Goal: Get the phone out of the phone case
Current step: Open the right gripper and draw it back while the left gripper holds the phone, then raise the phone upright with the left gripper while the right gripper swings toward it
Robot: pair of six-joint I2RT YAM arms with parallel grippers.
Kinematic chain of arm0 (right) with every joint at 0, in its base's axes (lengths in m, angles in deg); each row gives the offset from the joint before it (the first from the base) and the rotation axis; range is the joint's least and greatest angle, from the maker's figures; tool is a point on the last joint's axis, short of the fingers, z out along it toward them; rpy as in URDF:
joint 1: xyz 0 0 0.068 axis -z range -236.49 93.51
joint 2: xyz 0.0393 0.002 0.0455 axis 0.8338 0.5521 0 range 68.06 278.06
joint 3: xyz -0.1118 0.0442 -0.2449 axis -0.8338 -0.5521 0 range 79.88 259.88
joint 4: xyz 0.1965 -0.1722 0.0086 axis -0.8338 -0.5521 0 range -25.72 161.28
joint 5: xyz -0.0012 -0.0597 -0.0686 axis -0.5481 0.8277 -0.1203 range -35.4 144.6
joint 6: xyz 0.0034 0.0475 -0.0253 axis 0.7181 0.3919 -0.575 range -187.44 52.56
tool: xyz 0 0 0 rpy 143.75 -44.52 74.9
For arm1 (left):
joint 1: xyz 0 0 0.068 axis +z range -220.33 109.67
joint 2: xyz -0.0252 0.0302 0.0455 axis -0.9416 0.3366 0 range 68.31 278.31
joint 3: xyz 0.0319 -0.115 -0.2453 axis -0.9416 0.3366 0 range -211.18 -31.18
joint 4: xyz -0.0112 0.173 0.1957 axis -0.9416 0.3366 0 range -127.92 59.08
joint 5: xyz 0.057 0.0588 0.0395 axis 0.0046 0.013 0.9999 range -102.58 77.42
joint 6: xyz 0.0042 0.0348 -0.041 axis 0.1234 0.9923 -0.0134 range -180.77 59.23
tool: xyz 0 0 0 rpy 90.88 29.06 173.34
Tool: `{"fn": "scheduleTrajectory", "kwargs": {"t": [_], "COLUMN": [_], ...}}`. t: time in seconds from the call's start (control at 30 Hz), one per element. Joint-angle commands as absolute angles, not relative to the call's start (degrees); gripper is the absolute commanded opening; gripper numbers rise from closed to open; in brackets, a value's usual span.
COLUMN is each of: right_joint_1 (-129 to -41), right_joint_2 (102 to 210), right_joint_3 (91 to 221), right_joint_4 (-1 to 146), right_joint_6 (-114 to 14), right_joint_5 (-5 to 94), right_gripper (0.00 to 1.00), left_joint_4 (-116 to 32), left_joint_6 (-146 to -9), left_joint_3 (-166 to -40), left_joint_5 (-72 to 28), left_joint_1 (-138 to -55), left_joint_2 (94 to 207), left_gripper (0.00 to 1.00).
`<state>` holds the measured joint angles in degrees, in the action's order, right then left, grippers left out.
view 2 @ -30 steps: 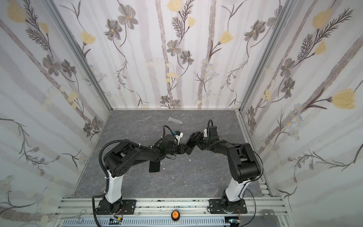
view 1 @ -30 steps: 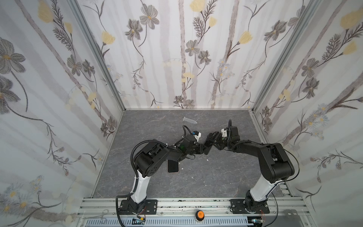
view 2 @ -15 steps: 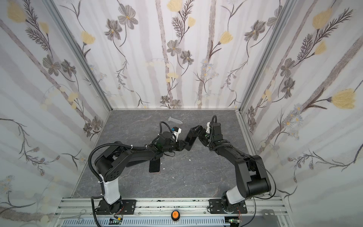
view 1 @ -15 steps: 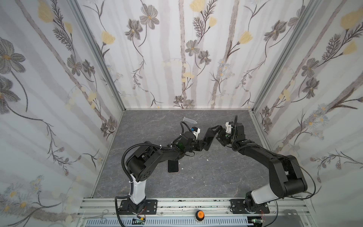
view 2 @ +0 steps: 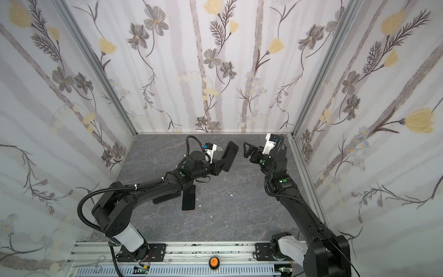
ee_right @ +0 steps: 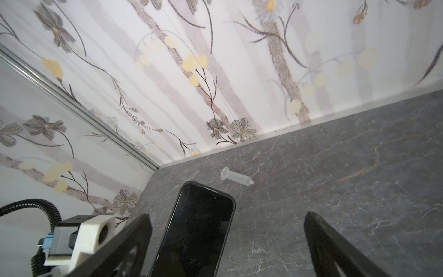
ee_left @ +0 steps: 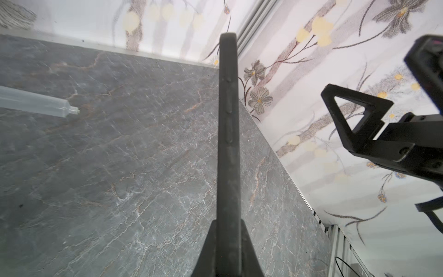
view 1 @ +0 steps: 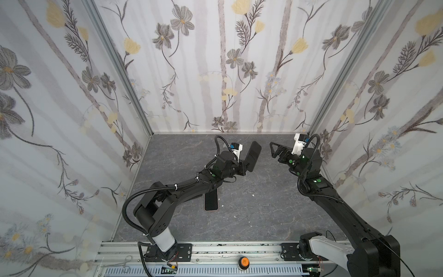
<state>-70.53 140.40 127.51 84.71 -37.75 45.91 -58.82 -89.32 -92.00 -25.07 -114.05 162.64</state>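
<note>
phone case (view 1: 252, 156) raised off the counter (view 1: 263, 215), lower end clamped in left pincer (view 1: 245, 166) | its glossy face looks like the phone (ee_right: 196, 227) still seated, unsure | right pincer (view 1: 275, 151) gaping, empty, close by | second dark handset (view 1: 211, 201) flat on counter | extraction apparently still to do

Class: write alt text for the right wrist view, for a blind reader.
A black phone case, dark glossy face toward the camera, is framed by the open right gripper. Behind it a clear tube lies on the grey table.
</note>
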Motion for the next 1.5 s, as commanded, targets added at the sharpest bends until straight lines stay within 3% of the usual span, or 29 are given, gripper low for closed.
{"fn": "scheduleTrajectory", "kwargs": {"t": [0.0,0.23,0.53,0.77,0.93,1.47], "right_joint_1": [-70.5,-70.5,-70.5,-70.5,-71.9,-82.0], "right_joint_2": [138.8,136.3,134.5,135.3,137.1,142.9], "right_joint_3": [128.6,130.6,137.5,143.4,147.4,160.4], "right_joint_4": [86.6,84.8,75.2,70.1,65.5,46.0], "right_joint_6": [-47.4,-55.1,-62.1,-63.0,-63.8,-74.2], "right_joint_5": [41.9,28.0,17.1,3.1,-1.9,-4.7], "right_gripper": [1.00,0.99,0.97,0.93,0.85,0.79], "left_joint_4": [-58.2,-53.9,-53.8,-53.3,-50.0,-48.8], "left_joint_6": [-86.5,-84.8,-72.8,-65.0,-55.8,-36.7], "left_joint_3": [-91.7,-91.2,-87.1,-86.9,-86.8,-83.6], "left_joint_5": [-21.0,-30.2,-52.1,-68.7,-68.7,-68.4], "left_joint_1": [-113.7,-110.3,-102.0,-97.2,-97.1,-97.3], "left_joint_2": [159.2,152.5,143.4,138.7,136.0,127.6], "left_gripper": [0.00,0.00,0.00,0.00,0.00,0.00]}}
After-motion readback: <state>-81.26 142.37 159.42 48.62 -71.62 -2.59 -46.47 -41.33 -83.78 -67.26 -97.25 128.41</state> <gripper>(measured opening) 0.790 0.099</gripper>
